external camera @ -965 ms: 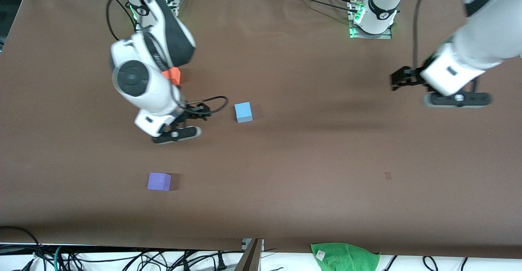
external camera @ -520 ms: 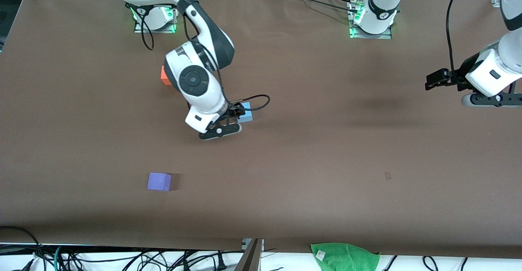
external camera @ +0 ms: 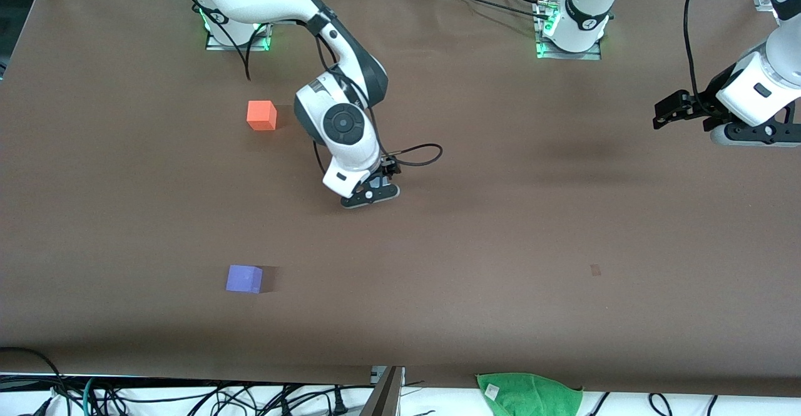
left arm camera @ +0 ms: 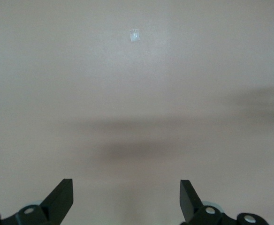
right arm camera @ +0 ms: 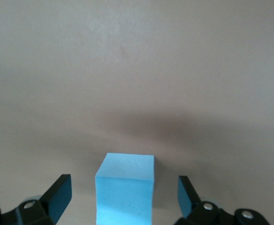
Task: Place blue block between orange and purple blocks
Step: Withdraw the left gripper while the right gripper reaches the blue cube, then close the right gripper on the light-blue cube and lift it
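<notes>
The blue block (right arm camera: 126, 176) rests on the brown table and shows only in the right wrist view, between the fingers of my right gripper (right arm camera: 123, 193). That gripper is open, with a gap on each side of the block. In the front view my right gripper (external camera: 378, 178) hangs low over the block's spot, and the hand hides the block. The orange block (external camera: 261, 116) lies near the right arm's base. The purple block (external camera: 244, 279) lies much nearer the front camera. My left gripper (external camera: 668, 114) (left arm camera: 126, 187) waits open over bare table at the left arm's end.
A green cloth (external camera: 529, 394) lies at the table's edge nearest the front camera. A small pale mark (external camera: 595, 270) sits on the table cover toward the left arm's end. The arm bases (external camera: 572, 31) stand along the edge farthest from the camera. Cables run below the near edge.
My right arm has swung from beside the orange block toward the left arm's end and now covers the blue block. The orange block is uncovered. My left arm drew back toward its table end.
</notes>
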### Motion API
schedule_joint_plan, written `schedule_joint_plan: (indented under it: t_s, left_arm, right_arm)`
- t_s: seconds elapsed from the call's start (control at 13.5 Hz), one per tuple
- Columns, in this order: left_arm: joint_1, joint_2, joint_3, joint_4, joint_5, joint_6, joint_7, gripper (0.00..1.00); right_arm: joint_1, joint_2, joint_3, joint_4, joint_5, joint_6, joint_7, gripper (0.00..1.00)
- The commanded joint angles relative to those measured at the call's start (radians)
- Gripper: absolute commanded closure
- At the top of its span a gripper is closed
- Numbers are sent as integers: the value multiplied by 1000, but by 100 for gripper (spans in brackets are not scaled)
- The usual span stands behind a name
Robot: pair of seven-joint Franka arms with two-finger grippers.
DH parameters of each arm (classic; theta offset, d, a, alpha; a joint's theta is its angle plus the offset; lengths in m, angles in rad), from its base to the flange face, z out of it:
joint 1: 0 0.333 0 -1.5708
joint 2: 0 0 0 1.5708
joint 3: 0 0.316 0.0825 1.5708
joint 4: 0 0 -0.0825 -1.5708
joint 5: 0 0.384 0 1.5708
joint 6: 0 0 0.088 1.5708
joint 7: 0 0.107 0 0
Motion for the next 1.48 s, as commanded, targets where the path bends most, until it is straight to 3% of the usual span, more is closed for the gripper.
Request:
schedule_joint_plan:
  t_s: [0.0,0.59,1.41]
  left_arm:
    - [-5,3,-6,47,36,4,2,0]
    - [1,33,-3,124,36,-5,11,0]
    - [7,33,2,134,38,-7,13,0]
  right_arm:
    - [11,-18,-13,-65,-17,39,24,0]
    - [13,-61,-8,-180,-21,100,26,0]
    - [52,-70,-8,-177,-21,94,56,0]
